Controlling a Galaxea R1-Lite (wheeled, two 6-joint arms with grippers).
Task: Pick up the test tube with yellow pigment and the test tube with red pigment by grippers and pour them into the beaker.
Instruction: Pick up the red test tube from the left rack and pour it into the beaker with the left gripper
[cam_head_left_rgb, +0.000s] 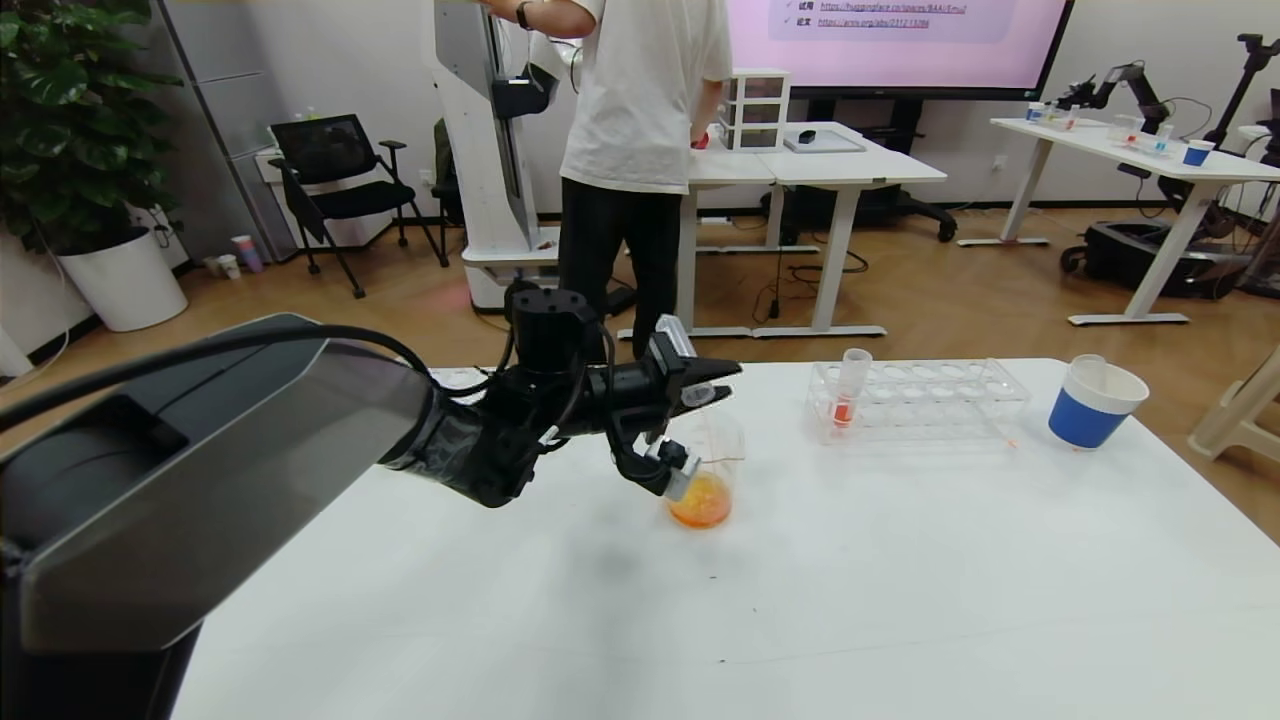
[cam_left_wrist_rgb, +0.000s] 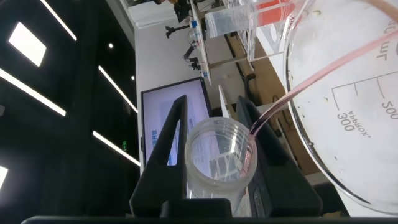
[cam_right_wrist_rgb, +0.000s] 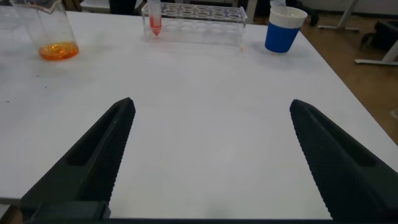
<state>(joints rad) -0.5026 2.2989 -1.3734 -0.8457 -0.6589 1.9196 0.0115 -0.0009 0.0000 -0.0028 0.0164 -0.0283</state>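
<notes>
Now the left hand (cam_head_left_rgb: 690, 395) sits mid-frame in the head view, clamped tight on a small clear test tube (cam_head_left_rgb: 698, 394) and tipped over so the tube's mouth meets the rim of the beaker (cam_head_left_rgb: 705, 470). That tilt is the whole point: it lets the liquid run down the glass wall rather than splash. In the left wrist view the tube (cam_left_wrist_rgb: 221, 158) looks all but drained, with a thin reddish streak running from its lip along the beaker's edge (cam_left_wrist_rgb: 348, 106) (so this is most likely the red one, though I can't be sure). Orange liquid (cam_head_left_rgb: 700, 510) pools in the beaker's bottom, which fits a yellow and red mix.

To the right of centre, a clear rack (cam_head_left_rgb: 915, 395) carries one more tube with orange-red liquid (cam_head_left_rgb: 848, 395), upright at its left end. A blue-and-white paper cup (cam_head_left_rgb: 1095, 402) stands further right on the white counter (cam_head_left_rgb: 800, 600).

The right hand (cam_right_wrist_rgb: 211, 155) hangs wide apart and empty low over the counter, out of the way.
</notes>
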